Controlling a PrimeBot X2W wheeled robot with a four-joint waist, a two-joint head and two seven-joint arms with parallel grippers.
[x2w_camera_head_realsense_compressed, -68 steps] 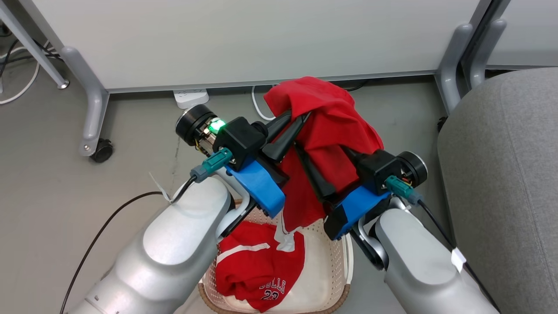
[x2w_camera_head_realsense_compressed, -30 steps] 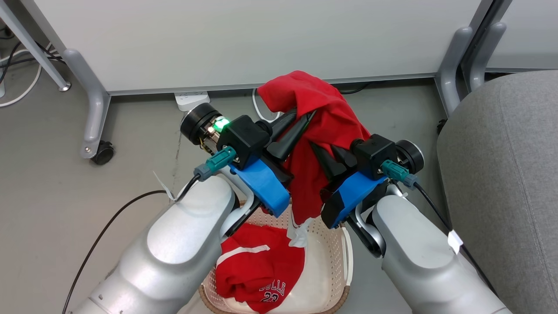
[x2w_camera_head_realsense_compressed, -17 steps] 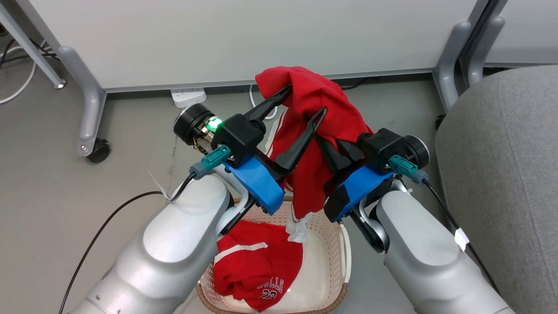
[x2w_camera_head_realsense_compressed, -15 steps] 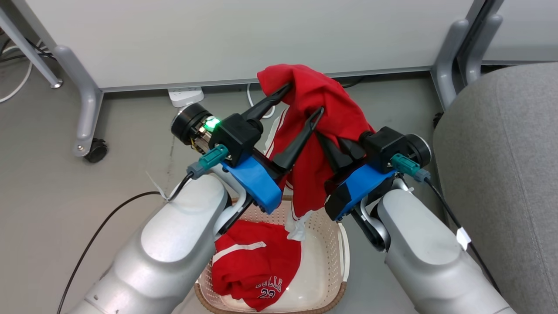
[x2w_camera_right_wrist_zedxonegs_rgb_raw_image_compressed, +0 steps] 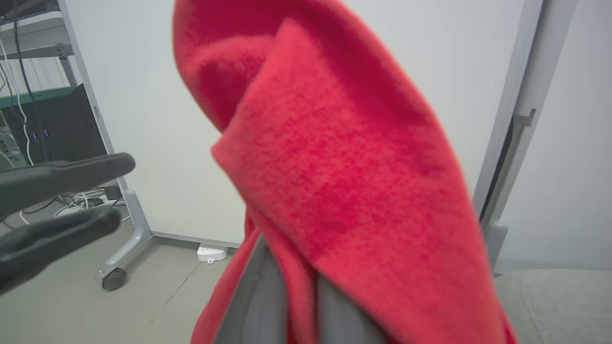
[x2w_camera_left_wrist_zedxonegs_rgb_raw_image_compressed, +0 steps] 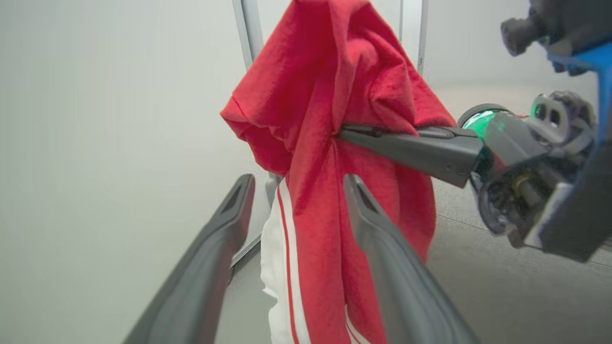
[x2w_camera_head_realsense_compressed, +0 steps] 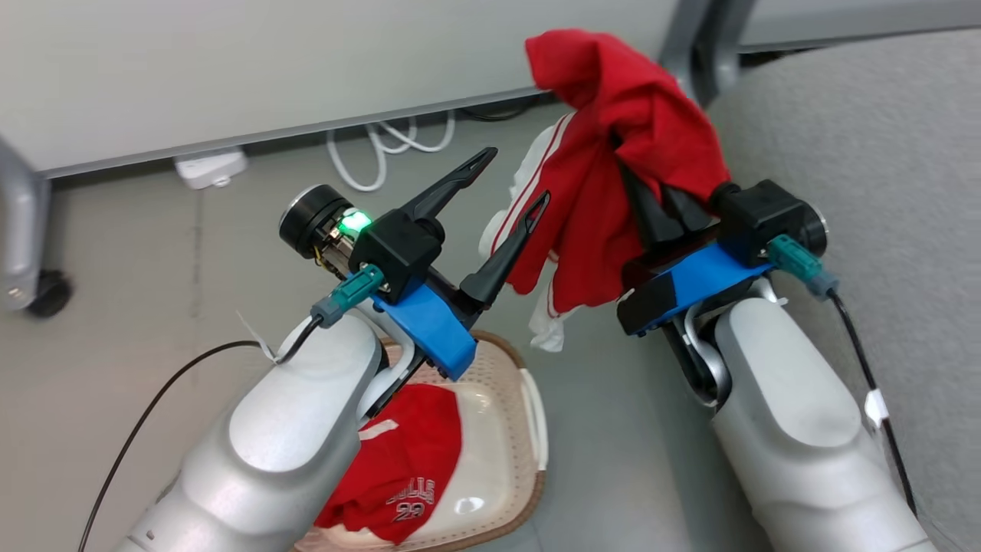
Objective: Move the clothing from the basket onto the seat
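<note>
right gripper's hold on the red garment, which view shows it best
Left wrist view: side-on, the right gripper is shut on a fold of the red garment. Head view: its fingers half buried in cloth. Right wrist view: blurred cloth draped over them.

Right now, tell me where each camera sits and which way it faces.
Head view: high on the robot, facing down at the floor, the basket and the seat; the open left gripper and the right gripper show.
Left wrist view: on the left arm, looking along its spread fingers at the hanging garment.
Right wrist view: on the right arm, looking along its fingers, wrapped in that garment, toward a white panel.
Shared: both wrist views show the other arm's gripper.
</note>
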